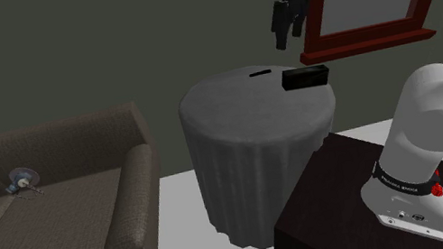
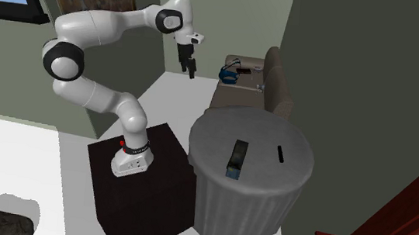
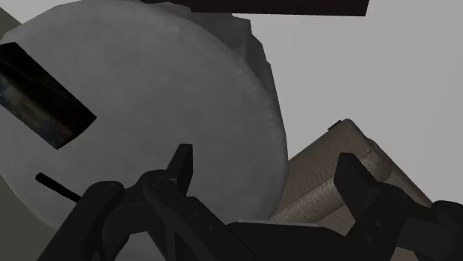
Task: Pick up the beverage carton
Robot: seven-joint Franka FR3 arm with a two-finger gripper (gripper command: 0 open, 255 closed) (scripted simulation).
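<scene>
Beverage carton (image 1: 305, 76), dark, lies flat on round grey table (image 1: 250, 142), near rim on shoulder view's right. Thin black strip (image 1: 258, 73) lies on same top, apart from carton. Gripper (image 1: 286, 37) hangs high, well apart from carton, jaws released, nothing between them. Brown sofa (image 1: 58, 200) stands beside table.

White arm (image 2: 107, 22), smooth rounded links, dark grey joint rings (image 2: 56, 59), red knob (image 1: 441, 189) by the base (image 1: 407, 208), white two-finger gripper (image 1: 287, 40) with black fingers
</scene>
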